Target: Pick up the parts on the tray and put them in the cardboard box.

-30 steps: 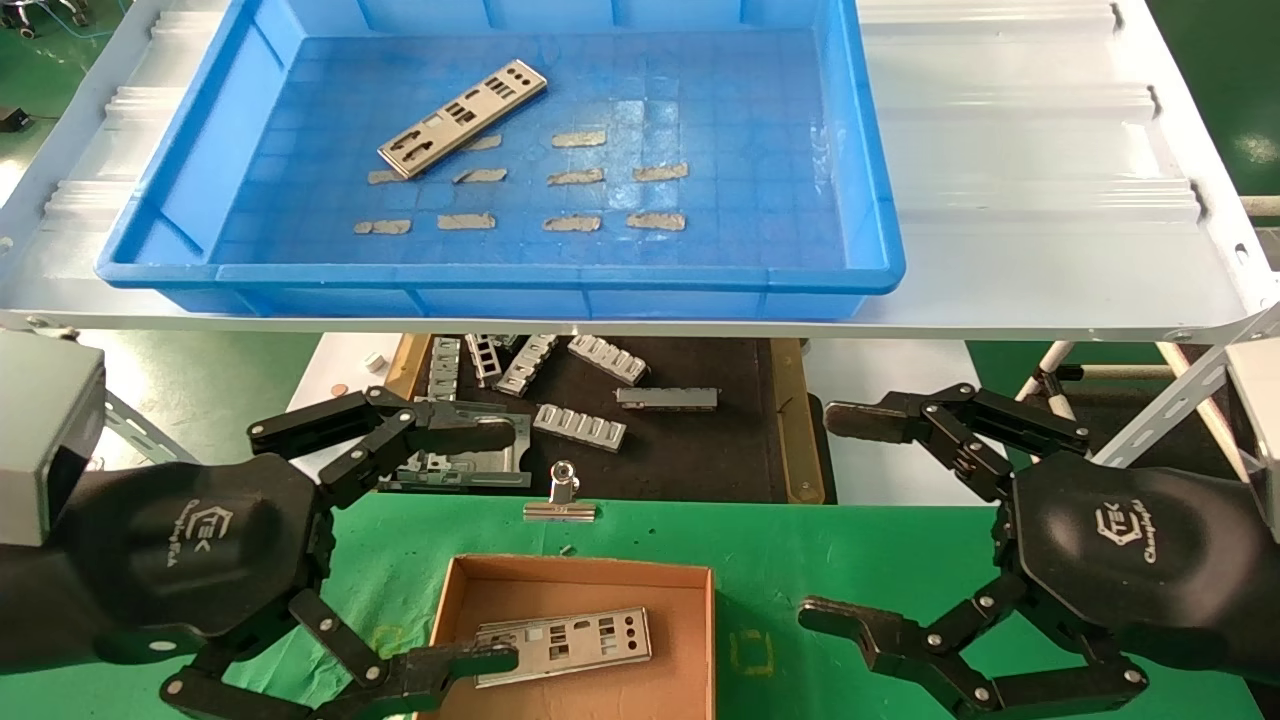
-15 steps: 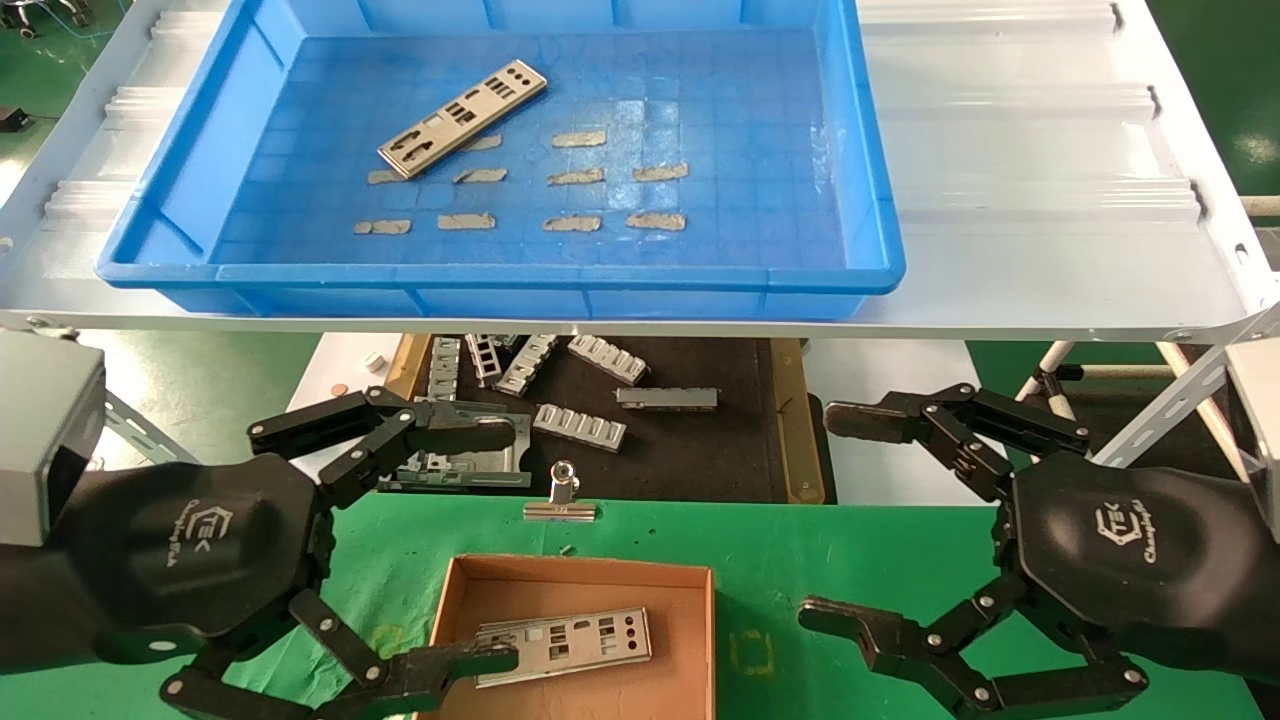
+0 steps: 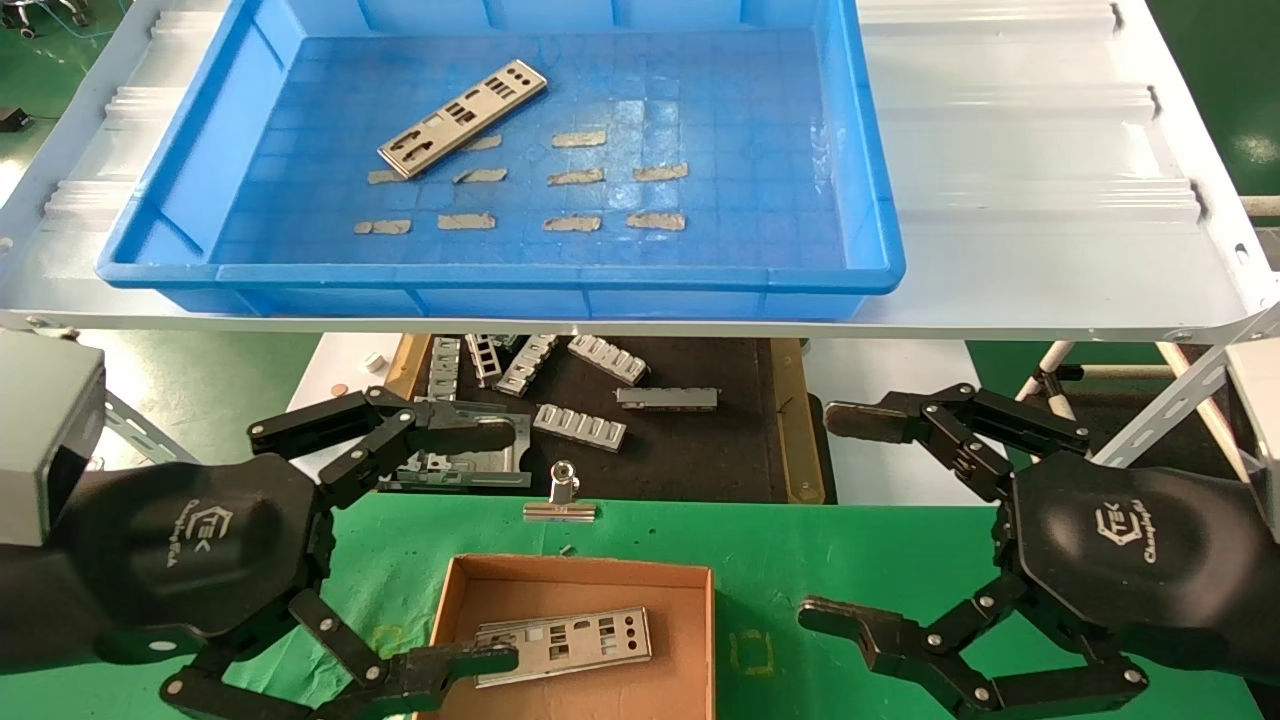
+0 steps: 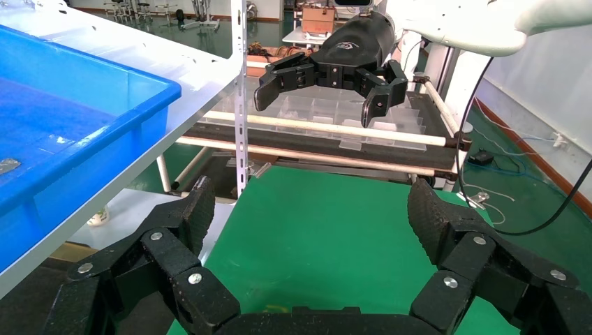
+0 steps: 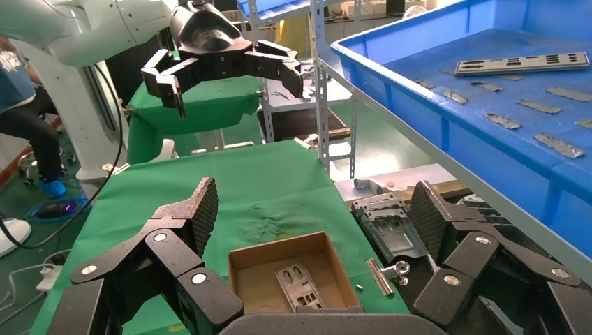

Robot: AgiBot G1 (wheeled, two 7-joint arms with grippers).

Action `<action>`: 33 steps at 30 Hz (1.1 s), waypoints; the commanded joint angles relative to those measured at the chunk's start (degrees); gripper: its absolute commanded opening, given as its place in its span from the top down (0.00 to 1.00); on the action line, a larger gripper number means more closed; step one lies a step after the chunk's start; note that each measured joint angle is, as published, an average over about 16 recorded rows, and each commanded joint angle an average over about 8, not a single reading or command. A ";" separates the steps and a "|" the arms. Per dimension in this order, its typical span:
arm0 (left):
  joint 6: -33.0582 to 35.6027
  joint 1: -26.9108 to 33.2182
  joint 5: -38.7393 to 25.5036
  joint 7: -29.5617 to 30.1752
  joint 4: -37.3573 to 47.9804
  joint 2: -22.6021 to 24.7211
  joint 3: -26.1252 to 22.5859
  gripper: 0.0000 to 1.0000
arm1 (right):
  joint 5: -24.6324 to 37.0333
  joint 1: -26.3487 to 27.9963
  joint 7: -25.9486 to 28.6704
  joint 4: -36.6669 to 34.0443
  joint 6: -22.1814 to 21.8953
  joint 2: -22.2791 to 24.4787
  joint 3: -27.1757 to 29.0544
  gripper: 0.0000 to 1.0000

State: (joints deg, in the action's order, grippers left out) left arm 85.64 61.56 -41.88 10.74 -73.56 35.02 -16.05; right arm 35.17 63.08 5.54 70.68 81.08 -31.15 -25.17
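Note:
One silver punched plate (image 3: 462,118) lies at an angle in the far left of the blue tray (image 3: 500,275) on the upper shelf; it also shows in the right wrist view (image 5: 522,63). Another plate (image 3: 565,644) lies flat in the cardboard box (image 3: 706,620) on the green table, also seen in the right wrist view (image 5: 301,285). My left gripper (image 3: 508,545) is open and empty, low at the left beside the box. My right gripper (image 3: 825,515) is open and empty, low at the right of the box.
Several torn tan tape strips (image 3: 575,177) lie on the tray floor. Grey ribbed brackets (image 3: 580,426) lie on a dark mat under the shelf. A metal binder clip (image 3: 561,498) sits at the table's far edge. The white shelf edge (image 3: 640,328) lies beyond the grippers.

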 commanded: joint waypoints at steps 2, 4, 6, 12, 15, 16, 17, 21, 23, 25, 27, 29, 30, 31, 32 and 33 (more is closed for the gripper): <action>0.00 0.00 0.00 0.00 0.00 0.00 0.00 0.00 | 0.00 0.00 0.00 0.00 0.00 0.00 0.00 0.00; 0.00 0.00 0.00 0.00 0.00 0.00 0.00 0.00 | 0.00 0.00 0.00 0.00 0.00 0.00 0.00 0.00; 0.00 0.00 0.00 0.00 0.00 0.00 0.00 0.00 | 0.00 0.00 0.00 0.00 0.00 0.00 0.00 0.00; 0.00 0.00 0.01 0.00 0.00 0.00 0.00 0.00 | 0.00 0.00 0.00 0.00 0.00 0.00 0.00 0.00; 0.00 0.00 0.01 0.00 0.00 0.00 0.00 0.00 | 0.00 0.00 0.00 0.00 0.00 0.00 0.00 0.00; 0.00 0.00 0.01 0.00 0.00 0.00 0.00 0.00 | 0.00 0.00 0.00 0.00 0.00 0.00 0.00 0.00; 0.00 0.00 0.01 0.00 0.00 0.00 0.00 0.00 | 0.00 0.00 0.00 0.00 0.00 0.00 0.00 0.00; 0.00 0.00 0.01 0.00 0.00 0.00 0.00 0.00 | 0.00 0.00 0.00 0.00 0.00 0.00 0.00 0.00; 0.00 0.00 0.01 0.00 0.00 0.00 0.00 0.00 | 0.00 0.00 0.00 0.00 0.00 0.00 0.00 0.00; 0.00 0.00 0.01 0.00 0.00 0.00 0.00 0.00 | 0.00 0.00 0.00 0.00 0.00 0.00 0.00 0.00; 0.00 0.00 0.01 0.00 0.00 0.00 0.00 0.00 | 0.00 0.00 0.00 0.00 0.00 0.00 0.00 0.00; 0.00 0.00 0.01 0.00 0.00 0.00 0.00 0.00 | 0.00 0.00 0.00 0.00 0.00 0.00 0.00 0.00; 0.00 0.00 0.01 0.00 0.00 0.00 0.00 0.00 | 0.00 0.00 0.00 0.00 0.00 0.00 0.00 0.00; 0.00 0.00 0.01 0.00 0.00 0.00 0.00 0.00 | 0.00 0.00 0.00 0.00 0.00 0.00 0.00 0.00; 0.00 0.00 0.01 0.00 0.00 0.00 0.00 0.00 | 0.00 0.00 0.00 0.00 0.00 0.00 0.00 0.00; 0.00 0.00 0.01 0.00 0.00 0.00 0.00 0.00 | 0.00 0.00 0.00 0.00 0.00 0.00 0.00 0.00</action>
State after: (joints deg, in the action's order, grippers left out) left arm 85.64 61.56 -41.87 10.74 -73.56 35.02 -16.06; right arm 35.17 63.08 5.54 70.68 81.08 -31.15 -25.17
